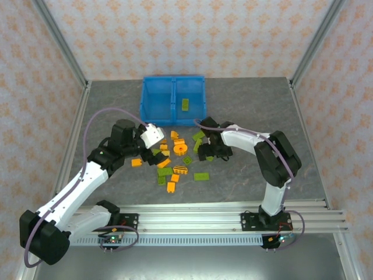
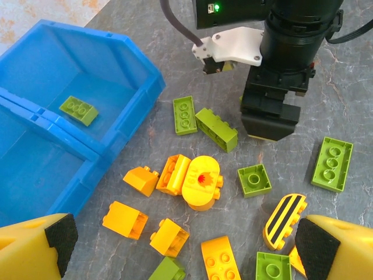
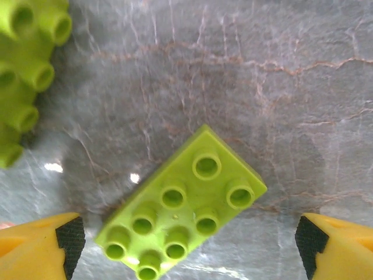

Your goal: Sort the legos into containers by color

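The legos (image 1: 175, 157) lie loose on the bench (image 1: 250, 111), a grey slab veined like stone, heaped at 6 o'clock from the containers (image 1: 173, 79). These are two glossy blue plastic bins, square and open-topped, joined along a shared wall. One lime green brick (image 1: 185, 104) lies flat in the right-hand bin.

The pieces are smooth moulded plastic with round studs, orange-yellow or lime green. In the left wrist view an orange round piece (image 2: 201, 182), notched at the rim and with a red splash-shaped mark at its centre, sits mid-heap. It touches an orange brick (image 2: 173, 174) at its 9 o'clock. A square green piece (image 2: 253, 179) with a single ring-shaped stud lies at its 3 o'clock. A curved yellow piece with black stripes (image 2: 284, 213) lies at its 4 o'clock.

The left fingers (image 2: 35, 245), yellow with black pads (image 2: 58, 236), are spread wide and hold nothing. In the top view they hang at 9 o'clock of the heap. On the right arm (image 2: 285, 52), a small green light (image 2: 217, 7) glows on the black housing.

The right fingers (image 3: 335, 245), at 3 o'clock of the heap in the top view, are also spread apart. A flat lime green plate (image 3: 180, 204) with eight studs in two rows lies slantwise on the bench between them, touched by neither finger. A taller green brick (image 3: 23, 76) sits at its 10 o'clock, apart.
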Robot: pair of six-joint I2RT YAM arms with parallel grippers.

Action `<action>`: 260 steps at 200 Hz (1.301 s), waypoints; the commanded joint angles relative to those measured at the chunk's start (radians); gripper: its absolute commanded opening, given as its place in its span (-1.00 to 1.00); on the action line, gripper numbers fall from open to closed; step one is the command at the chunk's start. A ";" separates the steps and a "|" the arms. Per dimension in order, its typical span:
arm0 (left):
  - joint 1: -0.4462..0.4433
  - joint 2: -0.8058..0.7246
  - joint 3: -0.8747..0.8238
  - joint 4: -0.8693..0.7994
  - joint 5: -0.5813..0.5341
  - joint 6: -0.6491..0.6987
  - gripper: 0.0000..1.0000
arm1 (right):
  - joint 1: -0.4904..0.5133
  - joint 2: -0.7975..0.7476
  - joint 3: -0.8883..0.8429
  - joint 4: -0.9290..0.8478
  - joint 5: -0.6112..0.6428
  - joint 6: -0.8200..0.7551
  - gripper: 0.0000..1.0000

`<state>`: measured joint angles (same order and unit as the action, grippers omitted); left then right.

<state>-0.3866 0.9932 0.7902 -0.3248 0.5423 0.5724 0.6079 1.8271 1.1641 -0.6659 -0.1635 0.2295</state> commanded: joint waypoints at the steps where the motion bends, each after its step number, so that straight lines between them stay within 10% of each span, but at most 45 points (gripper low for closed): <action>1: -0.011 -0.005 0.028 -0.003 -0.005 -0.016 1.00 | 0.001 -0.006 0.043 0.041 0.038 0.202 0.84; 185: -0.017 -0.015 0.032 -0.058 0.092 0.061 0.99 | -0.001 -0.139 -0.050 0.048 0.139 0.402 -0.32; 260: -0.018 -0.056 0.018 0.017 0.044 0.019 0.99 | -0.008 0.015 0.545 0.057 0.193 0.057 -0.36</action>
<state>-0.3996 0.9615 0.7906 -0.3462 0.6136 0.6098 0.5949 1.7267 1.5097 -0.6441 0.0120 0.4423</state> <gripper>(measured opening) 0.996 0.322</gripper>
